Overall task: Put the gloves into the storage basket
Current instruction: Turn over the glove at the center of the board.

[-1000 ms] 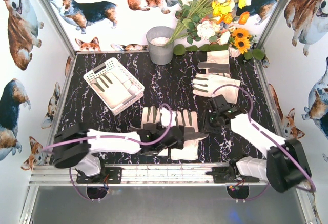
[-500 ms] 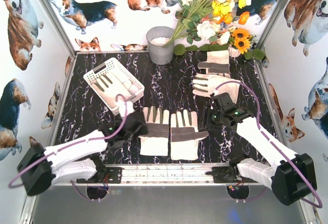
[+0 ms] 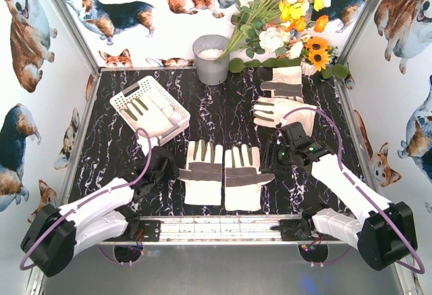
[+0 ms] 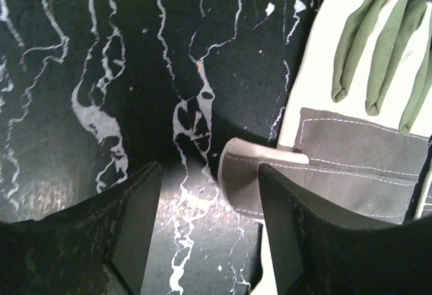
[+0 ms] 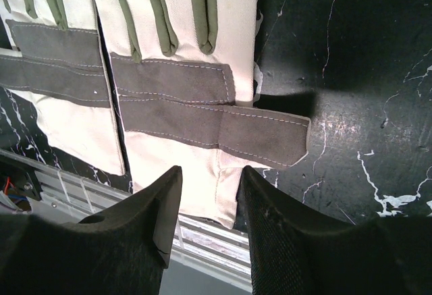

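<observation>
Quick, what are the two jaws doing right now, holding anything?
Left gripper: jaws open, holding nothing.
Right gripper: jaws open, holding nothing.

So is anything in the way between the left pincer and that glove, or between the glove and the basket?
Nothing visible. The left pincer stands open right beside the nearest glove, whose thumb lies just ahead of its jaws. Between that glove and the storage basket there is only bare table.
</observation>
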